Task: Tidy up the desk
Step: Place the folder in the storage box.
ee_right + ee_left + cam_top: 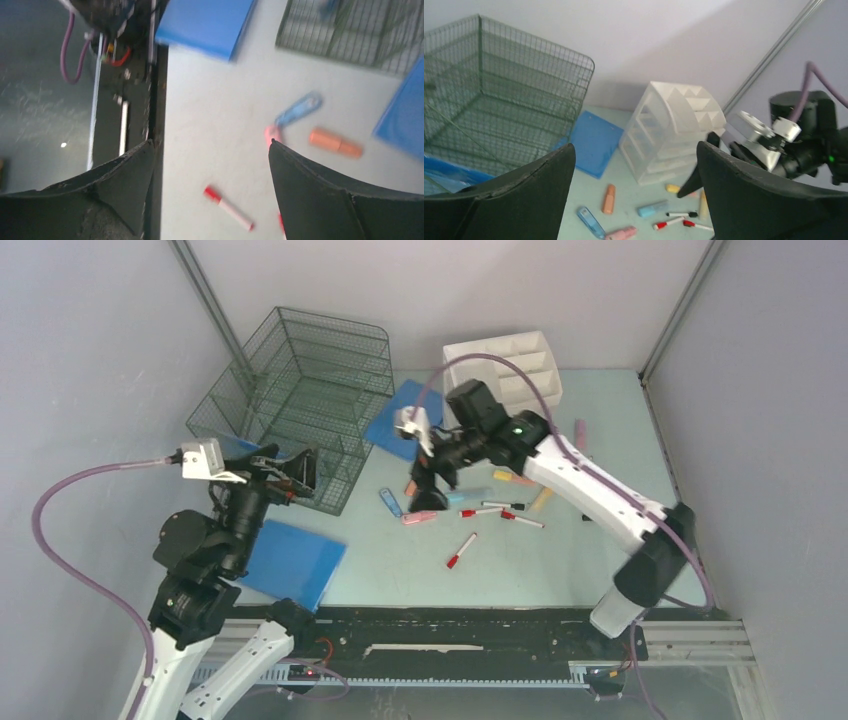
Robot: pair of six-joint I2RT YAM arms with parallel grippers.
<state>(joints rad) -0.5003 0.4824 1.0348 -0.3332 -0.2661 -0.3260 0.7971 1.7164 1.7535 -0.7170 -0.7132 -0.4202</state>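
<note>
1. Jaws wide on both arms, and nothing between either pair! The left gripper (298,472) hangs up by the mesh rack. The right gripper (425,496) sits well above the loose pens.
2. Centre stage is the broad, smooth, pale mint-green counter (560,570). It runs from the black front rail (450,625) to the back wall and is littered through the middle.
3. Below the right gripper lies a stubby pink highlighter (418,518). The right wrist view shows it just beside one fingertip; they are not touching.
4. Close around it are a flat blue plastic clip (390,502), a short orange highlighter (335,142) and a light blue highlighter (466,496).
5. A little further out, a lone red-capped white marker (461,550) lies toward the rail. A yellow highlighter (540,500) lies off to the right.
6. Out at the edges, a white plastic compartment organiser (505,365) stands at the back and a green wire-mesh stacking rack (310,390) back-left. One flat blue folder (295,560) lies front-left, and a second blue folder (405,415) sits between rack and organiser.
7. My read is that this is the pen-clearing step, early on. Most of the stationery is loose, and the right arm is not lined up on the pink highlighter.
8. The next move likely calls for squaring the jaws across that pink barrel, easing down and closing. Then comes a clean lift toward an organiser slot, without knocking the blue clip alongside.
</note>
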